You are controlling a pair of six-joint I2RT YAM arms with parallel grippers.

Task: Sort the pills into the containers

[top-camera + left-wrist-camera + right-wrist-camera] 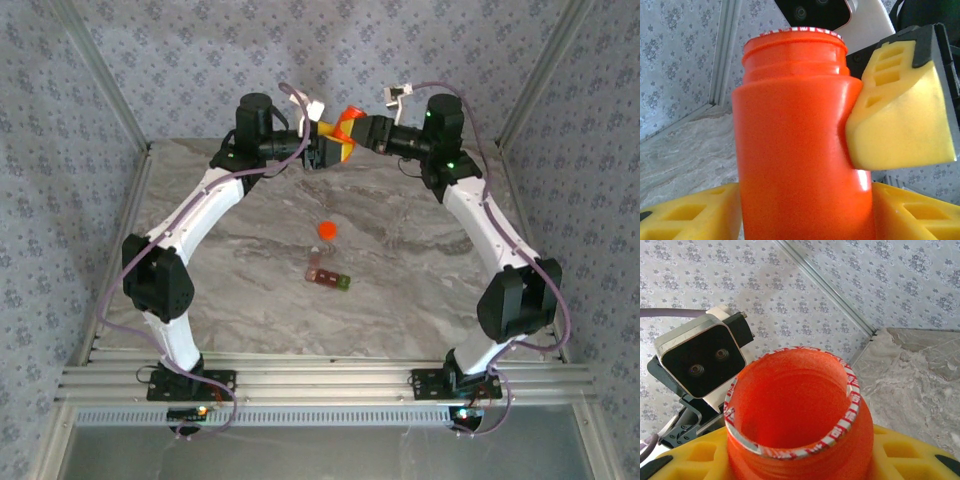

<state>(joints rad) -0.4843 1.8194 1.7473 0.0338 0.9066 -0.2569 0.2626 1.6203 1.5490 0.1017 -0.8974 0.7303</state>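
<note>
**Orange bottle gripped by the right gripper only, contents out of sight**

The left gripper (326,150) is still part open around the lower body of the orange bottle (800,150). In its wrist view only the tops of its yellow fingers (690,215) show at the bottom edge, and the bottle's base is cut off below them. The bottle is uncapped, with a torn red-and-white seal ring (852,405) on its rim. The right wrist view looks into the mouth and shows only orange wall, so whether pills lie inside cannot be told. The left wrist camera (697,360) sits just left of that mouth.

The right gripper (365,133) grasps the bottle higher up, at the shoulder. One yellow pad (900,120) presses the bottle's right side, and its partner is hidden behind the bottle.

On the marble table (200,300), well apart from the bottle and toward the arm bases, lies the orange cap (327,229). Farther still from the bottle, just past the cap, lie the containers (322,270), a red-brown strip with a green end (342,283), set at a slant. The strip is too small to tell whether its compartments are open or filled.
</note>
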